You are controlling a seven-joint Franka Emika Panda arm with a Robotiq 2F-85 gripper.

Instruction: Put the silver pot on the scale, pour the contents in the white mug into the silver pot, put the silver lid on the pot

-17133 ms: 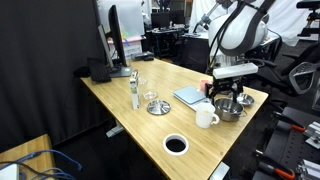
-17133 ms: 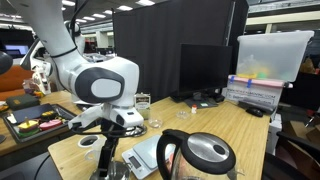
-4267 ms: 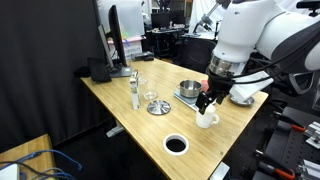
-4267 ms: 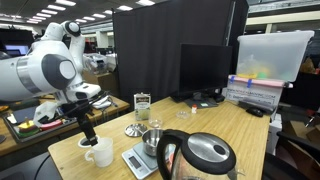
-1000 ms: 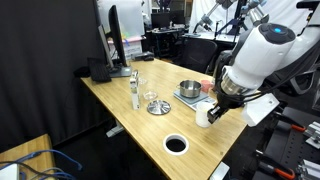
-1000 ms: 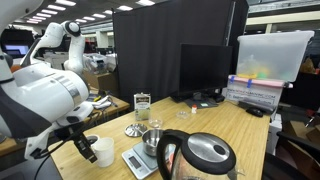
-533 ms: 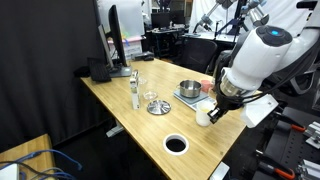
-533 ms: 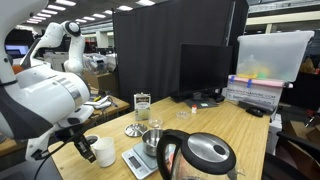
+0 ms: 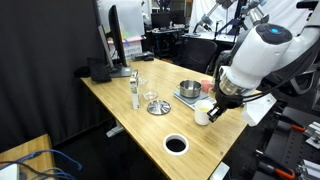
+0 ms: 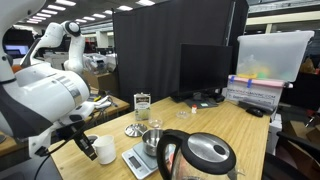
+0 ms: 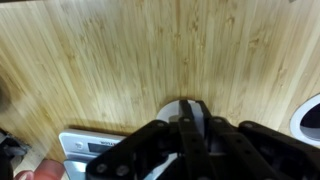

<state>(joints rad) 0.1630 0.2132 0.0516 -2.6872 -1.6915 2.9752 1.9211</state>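
The white mug [image 9: 202, 116] stands on the wooden table near its front edge, also seen in an exterior view [image 10: 103, 153]. My gripper [image 9: 212, 108] reaches down onto it, jaws pinched close on the mug; the wrist view shows the fingers [image 11: 184, 128] across the white mug [image 11: 172, 108]. Whether they hold the handle or the wall I cannot tell. The silver pot [image 9: 189, 90] sits on the scale [image 9: 181, 101], just behind the mug. The silver lid [image 9: 158, 107] with its knob lies on the table beside the scale.
A white-rimmed round hole is set in the table near the table's front edge. A steel-and-black kettle [image 10: 205, 155] stands close to the camera. A rectangular tin [image 9: 134, 90] stands behind the lid. Monitors and boxes line the table's far side.
The jaws have closed on the mug over the last second. The arm and the mug have hardly moved.
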